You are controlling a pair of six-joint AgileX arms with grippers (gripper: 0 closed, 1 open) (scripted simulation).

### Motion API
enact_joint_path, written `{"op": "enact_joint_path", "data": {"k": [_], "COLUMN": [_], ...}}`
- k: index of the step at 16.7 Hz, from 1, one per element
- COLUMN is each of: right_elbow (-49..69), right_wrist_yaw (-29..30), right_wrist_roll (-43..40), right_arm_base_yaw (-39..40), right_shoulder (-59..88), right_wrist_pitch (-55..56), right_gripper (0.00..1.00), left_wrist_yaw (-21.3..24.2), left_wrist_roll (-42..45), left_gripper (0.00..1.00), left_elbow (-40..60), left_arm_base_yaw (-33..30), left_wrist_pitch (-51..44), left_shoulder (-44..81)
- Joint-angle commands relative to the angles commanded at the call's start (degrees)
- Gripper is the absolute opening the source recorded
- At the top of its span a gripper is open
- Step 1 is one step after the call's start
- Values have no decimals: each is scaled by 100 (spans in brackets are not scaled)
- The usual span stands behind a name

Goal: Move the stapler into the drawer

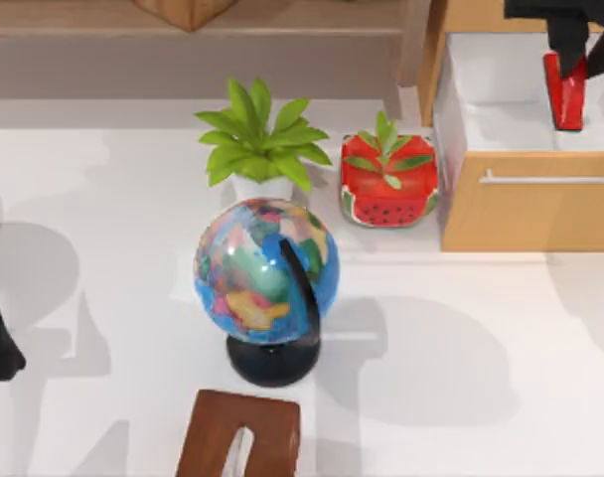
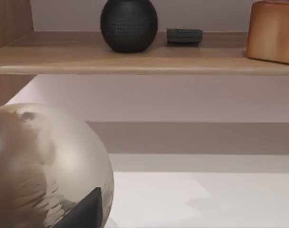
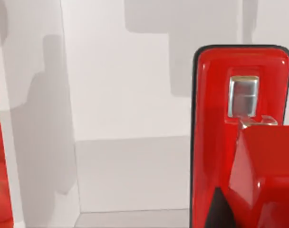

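Stapler [image 1: 566, 91]: hung inside the open drawer [image 1: 528, 213], above its white floor.
Right gripper [image 1: 570, 50]: you had it clamped on the stapler's upper end.
Handling: probably stiff, light, glossy-slick; grip the narrow sides.
Left arm: parked at the table's left.

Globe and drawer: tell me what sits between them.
In the top view, the watermelon planter sits between the globe and the open drawer, close beside the drawer's left side. The stapler hangs over the drawer's white interior.

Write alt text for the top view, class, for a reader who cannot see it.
The right gripper holds a red stapler over the open drawer at the table's right. A globe stands mid-table, with two potted plants behind it.
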Motion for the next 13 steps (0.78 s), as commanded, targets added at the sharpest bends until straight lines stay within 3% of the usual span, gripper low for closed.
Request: {"op": "enact_joint_path", "data": {"k": [12, 13], "right_elbow": [-419, -419], "right_wrist_yaw": [-222, -222], "right_wrist_roll": [-509, -509], "right_arm_base_yaw": [-180, -180], "right_shoulder": [1110, 1110], "right_wrist_pitch": [75, 75], "right_gripper": [0, 8], "left_wrist_yaw": [0, 0], "left_wrist_roll": [0, 0], "left_gripper": [100, 100], "left_elbow": [0, 0], "left_arm_base_yaw": [0, 0], "left_wrist_pitch": [0, 0], "left_shoulder": [0, 0]}}
